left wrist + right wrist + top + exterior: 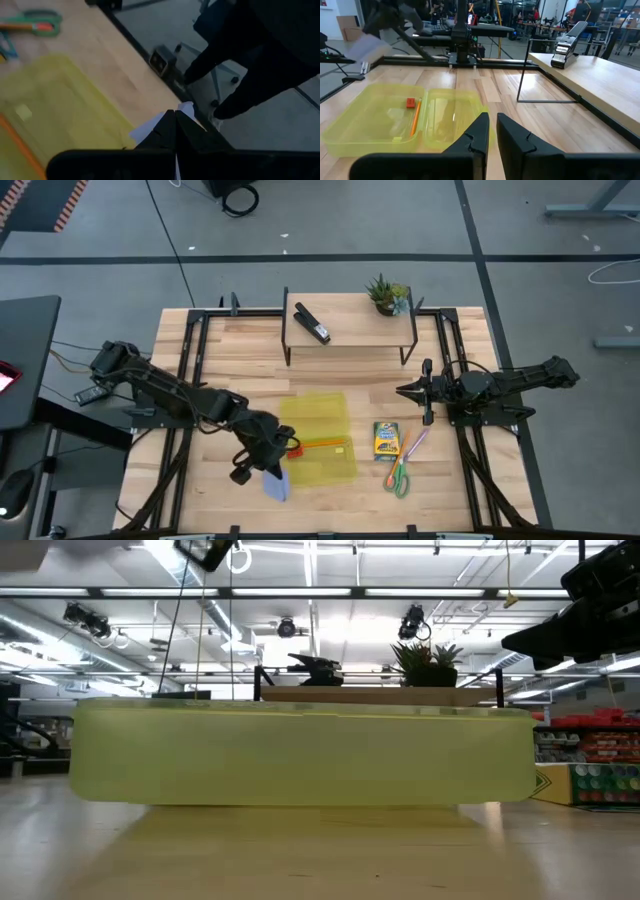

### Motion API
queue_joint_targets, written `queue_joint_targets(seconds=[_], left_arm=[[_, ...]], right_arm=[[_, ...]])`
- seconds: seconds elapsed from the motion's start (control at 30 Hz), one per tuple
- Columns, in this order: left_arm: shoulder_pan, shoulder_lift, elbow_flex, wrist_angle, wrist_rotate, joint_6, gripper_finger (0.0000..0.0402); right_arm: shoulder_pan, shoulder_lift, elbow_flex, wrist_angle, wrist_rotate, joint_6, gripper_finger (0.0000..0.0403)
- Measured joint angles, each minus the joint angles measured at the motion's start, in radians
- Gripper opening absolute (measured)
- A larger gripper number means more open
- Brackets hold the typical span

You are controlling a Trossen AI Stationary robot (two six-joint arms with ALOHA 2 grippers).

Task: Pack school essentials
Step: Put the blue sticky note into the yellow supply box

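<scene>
The left gripper (pixel 262 463) is hovering at the near left corner of the yellow case (pixel 322 437), its fingers (pixel 175 131) clenched on the pale blue notepad (pixel 276 481). The notepad is hanging just off the case's left edge, over the table (pixel 470 500) and close to its near edge.

The case is lying open in the middle of the table. The orange pencil (pixel 415 118) and the red eraser (pixel 410 103) are sitting inside it, the eraser at the pencil's left end.

Right of the case, the crayon box (pixel 386 440) is lying flat with a bare strip of wood between it and the case's right edge. The purple pen (pixel 415 445) is resting just right of the box, and the scissors (pixel 398 477) are lying near the front edge, just below both.

The right gripper (pixel 404 391) is waiting at the far right, fingers drawn nearly together with nothing between them, well clear of the case.

On the raised shelf (pixel 350 328) at the far side, a black stapler (pixel 312 324) and a small plant (pixel 387 295) are standing apart.
</scene>
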Motion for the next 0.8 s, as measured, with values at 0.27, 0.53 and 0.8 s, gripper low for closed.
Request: queue_joint_targets(seconds=[0.27,0.53,0.8], left_arm=[[0.067,0.086,0.092,-0.005,-0.004,-0.019,0.0],[0.126,0.207,0.144,0.049,-0.004,-0.033,0.0],[0.192,0.302,0.145,0.114,0.013,-0.088,0.0]], right_arm=[[0.0,0.0,0.0,0.0,0.0,0.0,0.0042],[0.0,0.0,0.0,0.0,0.0,0.0,0.0042],[0.0,0.0,0.0,0.0,0.0,0.0,0.0042]])
